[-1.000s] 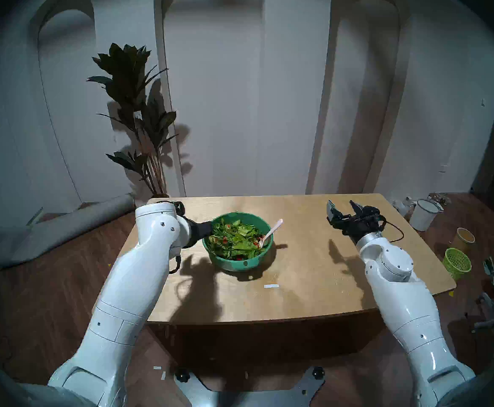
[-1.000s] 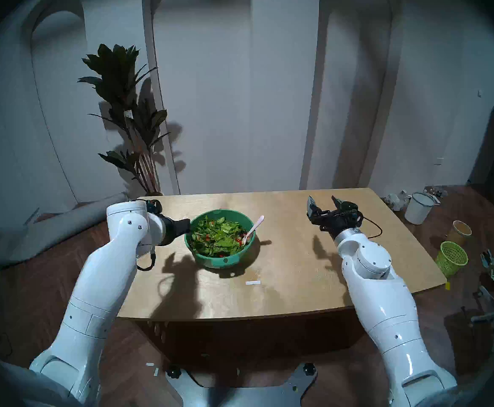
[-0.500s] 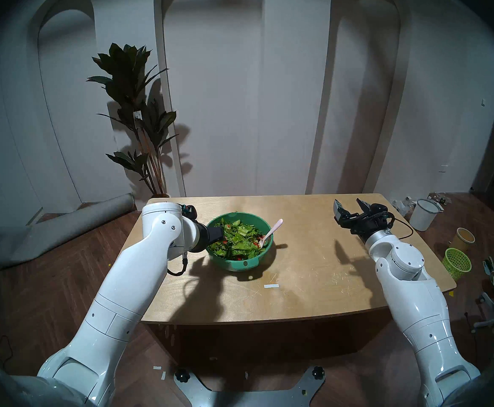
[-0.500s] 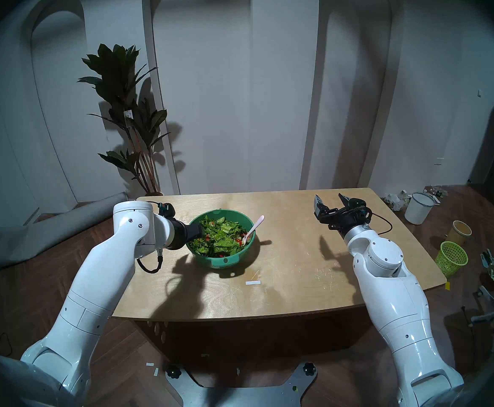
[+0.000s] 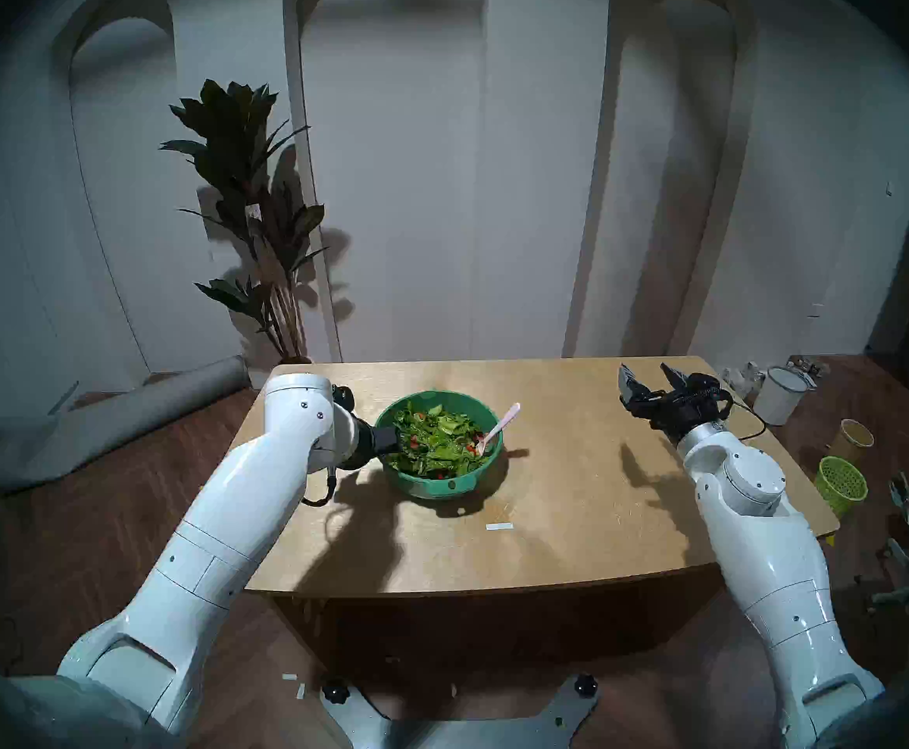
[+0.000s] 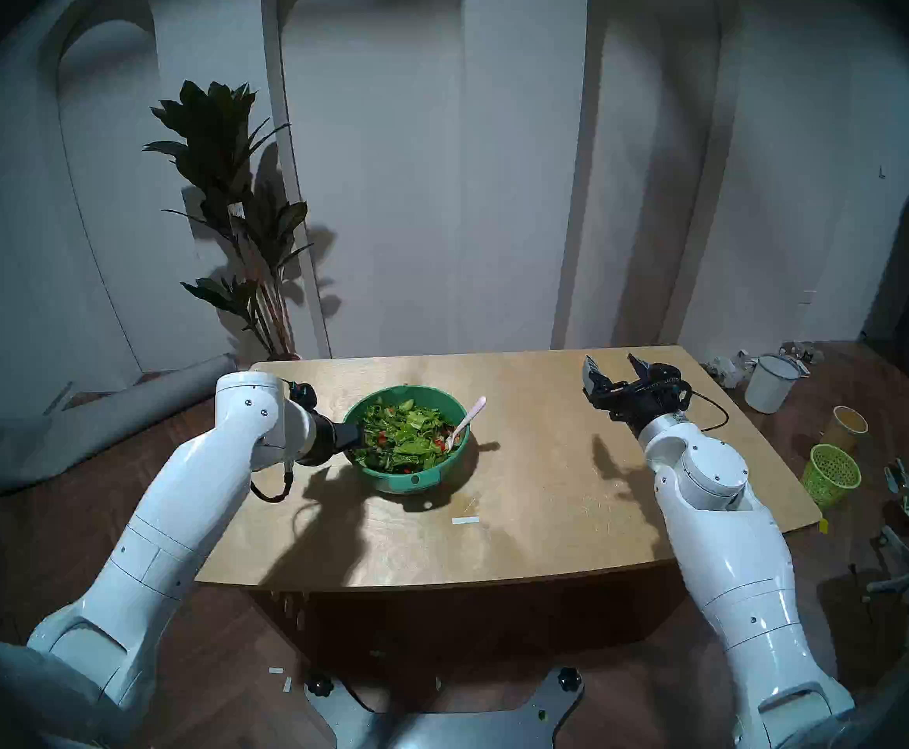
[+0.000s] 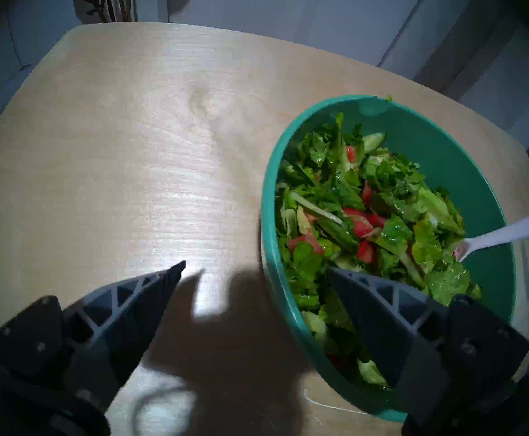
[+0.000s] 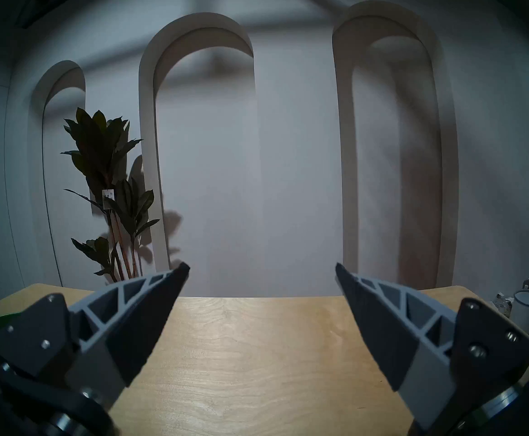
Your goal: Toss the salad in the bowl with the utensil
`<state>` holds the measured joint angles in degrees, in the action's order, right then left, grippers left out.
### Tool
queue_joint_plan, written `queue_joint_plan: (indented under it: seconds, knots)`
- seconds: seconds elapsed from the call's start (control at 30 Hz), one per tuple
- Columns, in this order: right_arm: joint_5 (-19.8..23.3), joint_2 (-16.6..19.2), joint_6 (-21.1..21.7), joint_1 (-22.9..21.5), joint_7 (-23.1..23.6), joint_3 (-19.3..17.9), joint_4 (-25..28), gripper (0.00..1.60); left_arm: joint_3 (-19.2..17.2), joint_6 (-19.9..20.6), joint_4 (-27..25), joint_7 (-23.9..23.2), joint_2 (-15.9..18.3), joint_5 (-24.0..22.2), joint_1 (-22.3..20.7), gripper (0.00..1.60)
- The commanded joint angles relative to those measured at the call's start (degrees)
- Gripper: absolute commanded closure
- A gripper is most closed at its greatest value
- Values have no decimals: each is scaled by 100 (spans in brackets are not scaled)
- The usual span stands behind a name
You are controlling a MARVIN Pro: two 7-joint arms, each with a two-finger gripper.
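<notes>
Now the bowl [image 5: 444, 486] sits on the table [image 5: 549, 515] left of centre, full of salad [image 5: 433, 442]. Its spoon [image 5: 499, 428] leans on the rim at 3 o'clock, scoop in the leaves. At 9 o'clock the left gripper [image 7: 256, 265] gapes wide and empty, straddling the rim: one finger outside, one over the salad. Well apart at the table's 2 o'clock, the right gripper [image 8: 261, 268] hangs spread wide, holding nothing.

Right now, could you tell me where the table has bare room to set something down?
Free: the wide stretch of table between the bowl and the right gripper, and the front strip past the white strip. Crowded: the bowl's left rim, straddled by the open left gripper.
</notes>
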<state>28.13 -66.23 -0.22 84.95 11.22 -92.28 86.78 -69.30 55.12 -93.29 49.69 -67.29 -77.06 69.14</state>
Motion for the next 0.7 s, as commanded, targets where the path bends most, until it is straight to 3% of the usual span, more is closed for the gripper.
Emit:
queue_joint_plan:
  seconds: [0.0,0.57,0.67]
  knots:
    - [-12,-71,-74,-89,-92,-13,123,0,34,-12,-81,579,68,57,-285,2]
    - [8,-80,-115,-122,-192,-25,47,0,357,-12,43,601,114,168,-335,13]
    - [6,-79,-121,-126,-213,-24,44,0,375,-12,53,592,107,198,-348,31]
